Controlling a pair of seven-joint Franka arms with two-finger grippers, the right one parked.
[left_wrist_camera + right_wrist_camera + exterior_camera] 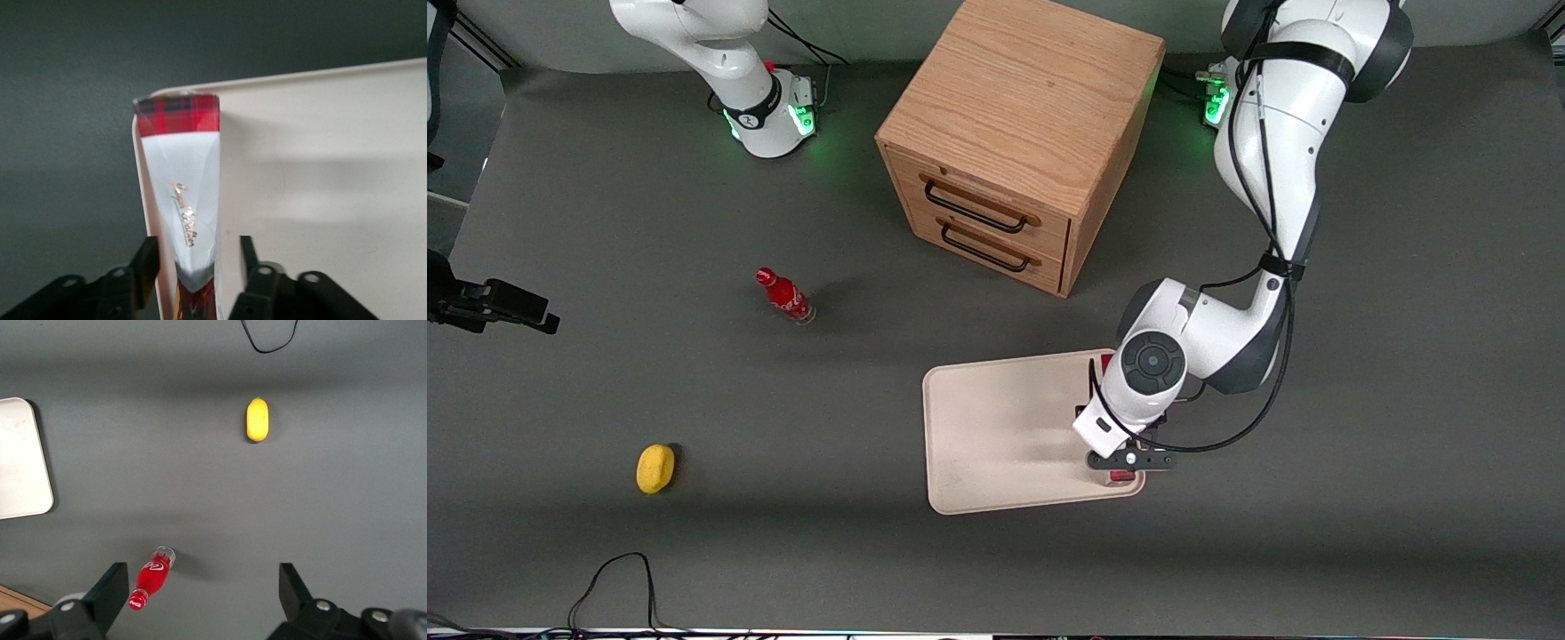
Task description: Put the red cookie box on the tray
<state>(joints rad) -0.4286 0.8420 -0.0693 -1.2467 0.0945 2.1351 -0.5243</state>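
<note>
Above the tray's edge toward the working arm's end, the left gripper (195, 267) has its fingers spread on either side of the red cookie box (183, 193), not pressing it. I judge the box is already set down there, just inside the rim of the cream tray (996, 427). Its long axis runs along this edge, one end nearer the front camera, the other end toward the wooden drawer cabinet (1023, 133).
</note>
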